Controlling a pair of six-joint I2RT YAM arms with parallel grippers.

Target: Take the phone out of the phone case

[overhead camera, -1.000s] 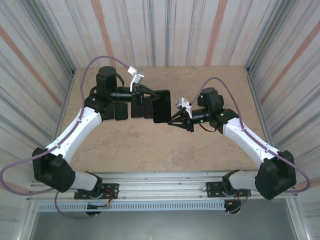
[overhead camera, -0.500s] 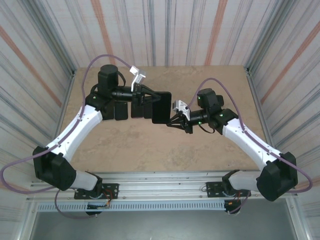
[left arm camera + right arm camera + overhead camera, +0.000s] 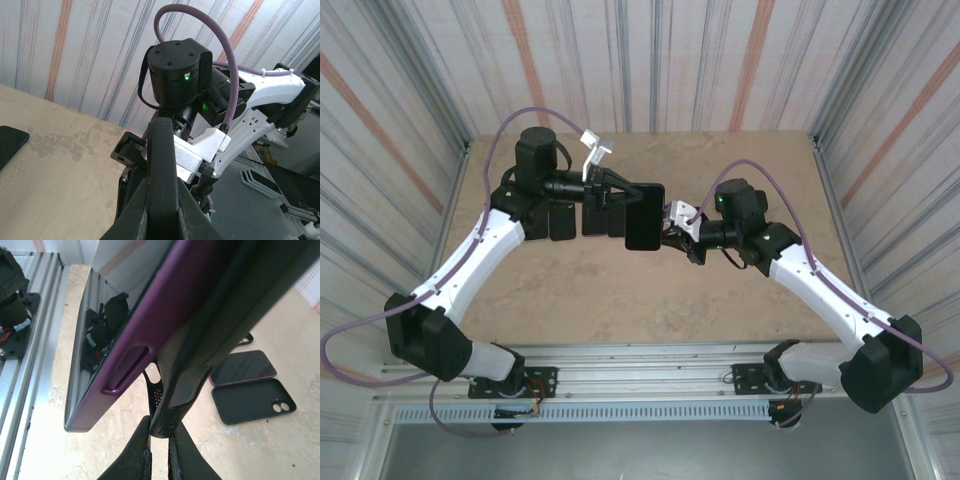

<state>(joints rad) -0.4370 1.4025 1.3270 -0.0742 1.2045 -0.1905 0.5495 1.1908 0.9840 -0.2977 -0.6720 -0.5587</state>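
Left gripper [image 3: 623, 200] is clamped on the black phone case [image 3: 644, 215], held up off the beige tabletop [image 3: 620, 290] and standing on edge between the two arms. The glossy black-screened phone [image 3: 117, 275] is partly out of the case. In the left wrist view the case is edge-on, squeezed between both fingers [image 3: 137, 212]. Right gripper [image 3: 670, 232] is right at the case's right edge, fingers [image 3: 137, 450] narrow and almost together. Their tips meet a dark edge just behind the phone's purple rim, and I can't tell if they're pinching it. Lying flat on the table by the left arm are a second purple-edged phone [image 3: 243, 367] and a black empty case with two camera holes [image 3: 252, 401].
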